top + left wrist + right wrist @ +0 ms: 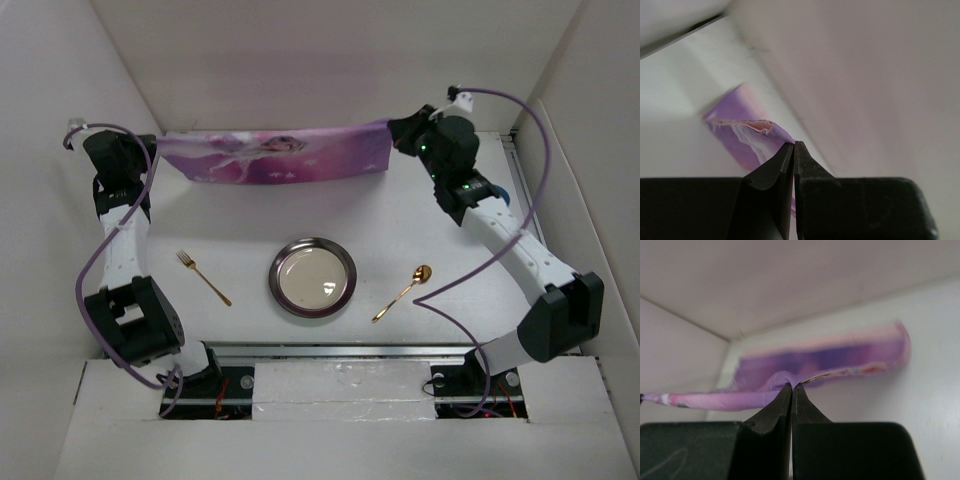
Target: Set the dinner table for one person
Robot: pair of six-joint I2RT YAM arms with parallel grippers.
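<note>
The purple placemat (280,155) hangs stretched above the far part of the white dinner table (250,215). My left gripper (152,148) is shut on its left corner, seen in the left wrist view (747,132). My right gripper (392,135) is shut on its right corner, seen in the right wrist view (790,377). A silver plate (312,276) lies at the table's middle front. A gold fork (203,276) lies to its left and a gold spoon (404,291) to its right.
White walls enclose the table at the back and both sides. A metal rail (340,352) runs along the near edge by the arm bases. Purple cables loop beside both arms.
</note>
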